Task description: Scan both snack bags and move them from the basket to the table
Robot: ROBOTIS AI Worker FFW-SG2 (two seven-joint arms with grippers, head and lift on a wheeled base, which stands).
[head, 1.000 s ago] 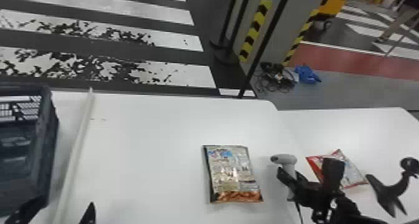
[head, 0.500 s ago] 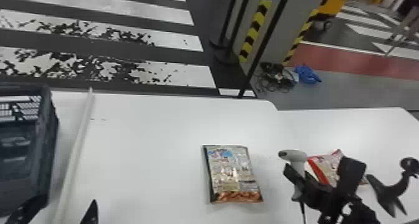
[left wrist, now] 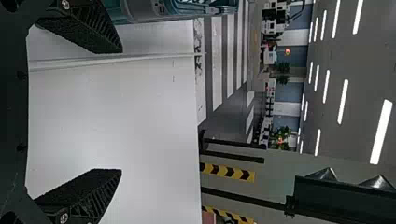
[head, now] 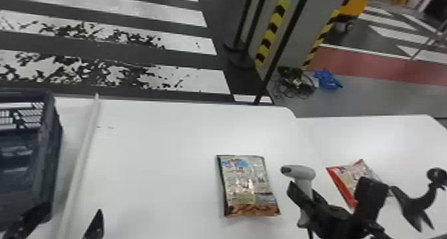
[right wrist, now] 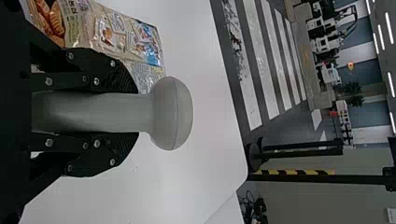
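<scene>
The right tool point(head: 305, 192) clenches the scanner point(head: 301, 172) (handle partly hidden); the left tool point(head: 70, 212), cut off below, gapes.

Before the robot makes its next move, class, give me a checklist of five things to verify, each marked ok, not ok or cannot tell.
1. Scanner gripped: ok. The right gripper has its fingers closed on either side of the handle.
2. Left gripper free: ok. Its fingers are apart with nothing between them.
3. Both snack bags out of the basket: ok. The tan bag and the red-edged bag lie outside it.
4. Scanner placed over a bag: not ok. The head view shows its head between the two bags.
5. Both bags scanned: cannot tell. Nothing visible confirms a reading.
</scene>
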